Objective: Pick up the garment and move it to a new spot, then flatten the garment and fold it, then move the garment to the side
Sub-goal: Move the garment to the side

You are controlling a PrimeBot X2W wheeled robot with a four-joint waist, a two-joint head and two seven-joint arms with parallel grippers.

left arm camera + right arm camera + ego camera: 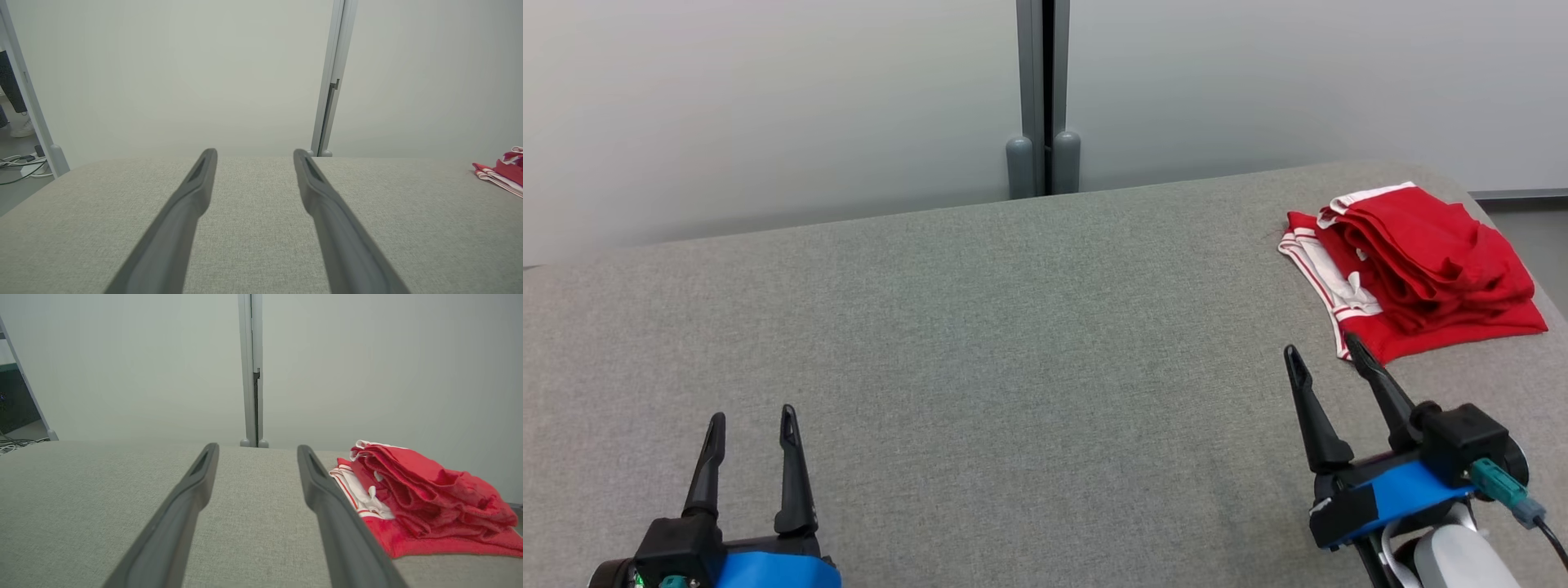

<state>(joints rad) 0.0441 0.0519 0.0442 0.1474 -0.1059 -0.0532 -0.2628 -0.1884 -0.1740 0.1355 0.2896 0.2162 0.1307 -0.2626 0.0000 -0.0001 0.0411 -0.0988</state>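
Observation:
The garment (pixel 1417 265), red with white striped trim, lies folded in a rumpled stack at the far right of the grey fabric table (pixel 1013 327). It also appears in the right wrist view as the garment (pixel 425 498), right of the fingers, and its edge as the garment (pixel 500 171) at the left wrist view's right border. My right gripper (pixel 1325 353) stands open just in front of the garment's near corner, with nothing between its fingers. Low at the left, my left gripper (pixel 752 417) is open over bare table, far from the garment.
A pale wall with a grey vertical post (pixel 1042 98) stands behind the table's far edge. The table's right edge runs close beside the garment. Cables (pixel 20 163) lie on the floor beyond the table's left end.

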